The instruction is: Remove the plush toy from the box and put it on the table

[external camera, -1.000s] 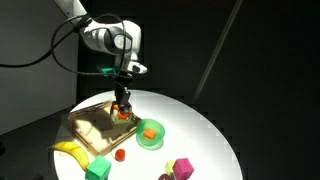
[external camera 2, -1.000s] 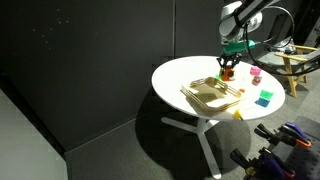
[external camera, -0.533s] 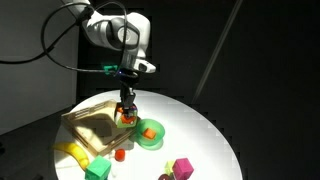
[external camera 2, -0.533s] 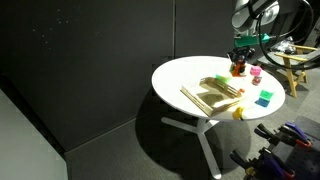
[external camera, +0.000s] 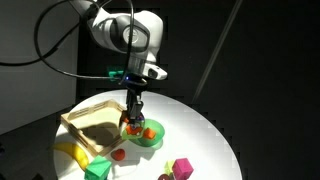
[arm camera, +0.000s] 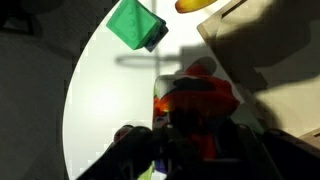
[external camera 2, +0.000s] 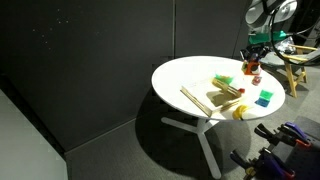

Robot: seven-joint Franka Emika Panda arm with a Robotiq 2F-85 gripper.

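Observation:
My gripper point(external camera: 132, 116) is shut on the plush toy point(external camera: 130, 126), an orange, red and white soft cube. It holds the toy just past the near rim of the tan wooden box point(external camera: 88, 121), beside the green bowl point(external camera: 150, 136), well above the white table point(external camera: 200, 140). In an exterior view the gripper point(external camera 2: 251, 61) holds the toy point(external camera 2: 251, 68) beyond the box point(external camera 2: 213, 95). In the wrist view the toy point(arm camera: 196, 98) sits between my dark fingers point(arm camera: 195, 140), with the box corner point(arm camera: 270, 45) to the right.
A banana point(external camera: 68, 152), a green cube point(external camera: 98, 170), a small red piece point(external camera: 119, 154) and a magenta cube point(external camera: 183, 168) lie along the table's front. The green cube point(arm camera: 135, 24) and banana point(arm camera: 200, 5) show in the wrist view. The surroundings are dark.
My gripper has carried the plush toy up out of the box and sideways over its rim, to a spot beside the green bowl. The box now looks empty.

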